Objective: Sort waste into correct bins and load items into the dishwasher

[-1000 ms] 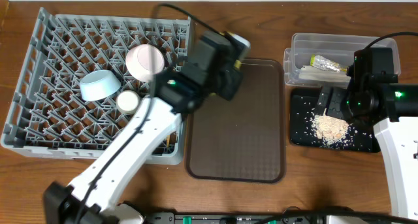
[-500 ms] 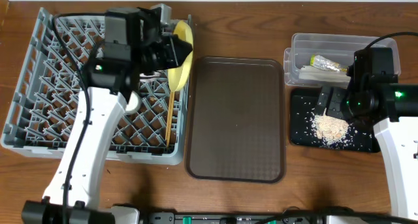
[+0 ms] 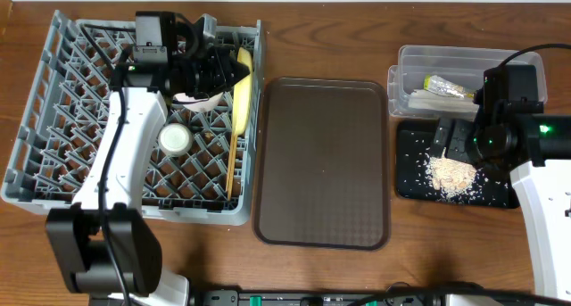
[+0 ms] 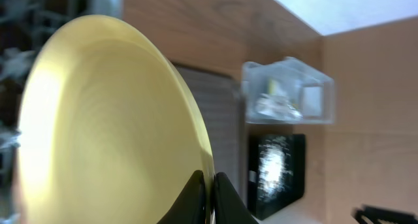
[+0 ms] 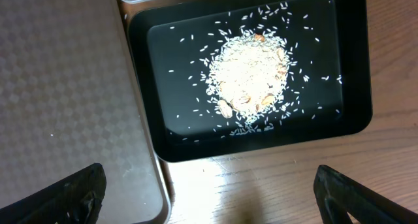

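Plate first: the yellow plate (image 3: 243, 90) stands on edge at the right side of the grey dish rack (image 3: 45, 177), close to the rack's right wall. We see the left claw (image 3: 234, 70) reaching across the rack's far end to it. In the left wrist view its two fingers are pinched narrowly on the plate's rim, so the claw is holding the plate.

Within the rack, the small white cup (image 3: 176, 138) sits near the middle. The wooden chopsticks (image 3: 231, 163) lie just left of the plate's near end, running front to back. A pale pink bowl (image 3: 198, 97) peeks out beneath the left arm, mostly hidden.

Just beside the rack, on the table (image 3: 357, 38), lies the brown tray (image 3: 321, 163).

At the far right we find the clear tub (image 3: 526, 61), with the green-yellow wrapper packet (image 3: 446, 84) and white paper (image 3: 426, 97) inside it. Touching its near side is the black tray (image 5: 353, 67), which holds the beige pile of rice scraps (image 5: 248, 70), with loose grains scattered around it.

The right claw (image 5: 209, 173) hangs above the black tray. In the right wrist view its fingers are spread wide, one at each lower corner, with nothing between them.
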Controlling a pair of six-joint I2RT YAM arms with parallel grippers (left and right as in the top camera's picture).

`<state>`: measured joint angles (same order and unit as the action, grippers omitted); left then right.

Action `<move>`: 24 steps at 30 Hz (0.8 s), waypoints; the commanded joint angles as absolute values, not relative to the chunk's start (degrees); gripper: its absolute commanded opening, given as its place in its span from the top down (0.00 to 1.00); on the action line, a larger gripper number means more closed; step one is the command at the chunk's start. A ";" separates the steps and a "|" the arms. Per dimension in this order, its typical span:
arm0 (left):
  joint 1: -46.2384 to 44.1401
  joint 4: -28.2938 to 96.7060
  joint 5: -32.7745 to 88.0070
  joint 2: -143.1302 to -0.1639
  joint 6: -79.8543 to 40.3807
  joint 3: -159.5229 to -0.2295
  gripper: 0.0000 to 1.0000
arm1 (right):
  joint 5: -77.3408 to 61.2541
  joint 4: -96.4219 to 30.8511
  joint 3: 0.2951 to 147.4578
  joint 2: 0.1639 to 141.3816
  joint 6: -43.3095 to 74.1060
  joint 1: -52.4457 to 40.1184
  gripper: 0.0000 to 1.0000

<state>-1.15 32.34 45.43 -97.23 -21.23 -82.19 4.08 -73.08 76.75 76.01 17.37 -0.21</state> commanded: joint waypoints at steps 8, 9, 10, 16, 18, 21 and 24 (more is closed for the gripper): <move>2.96 34.68 35.92 -97.43 -19.09 -81.89 0.23 | 4.27 -73.03 76.90 75.77 16.64 0.03 0.01; 3.22 34.68 35.92 -96.88 -18.87 -81.89 0.22 | 4.27 -72.90 76.90 75.77 16.64 0.03 0.01; 3.31 34.68 35.92 -95.98 -17.98 -81.89 0.20 | 4.27 -72.71 76.90 75.77 16.64 0.03 0.01; 0.89 37.80 30.15 -88.14 -13.76 -81.89 0.17 | 1.93 -66.81 76.90 75.77 16.64 -0.08 0.01; -2.55 40.95 23.24 -86.02 -10.79 -81.89 0.16 | -0.97 -60.93 76.90 75.77 16.40 -0.08 0.01; -7.99 46.59 13.19 -85.52 -9.65 -81.87 0.16 | -3.09 -53.28 76.90 75.81 13.52 -0.08 0.01; -11.64 53.30 4.29 -85.73 -9.67 -81.87 0.11 | -3.07 -49.45 76.90 76.82 9.67 -0.08 0.01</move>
<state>-9.45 49.15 17.21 -85.23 -11.73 -82.11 -1.65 -51.18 76.73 76.03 14.46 -0.21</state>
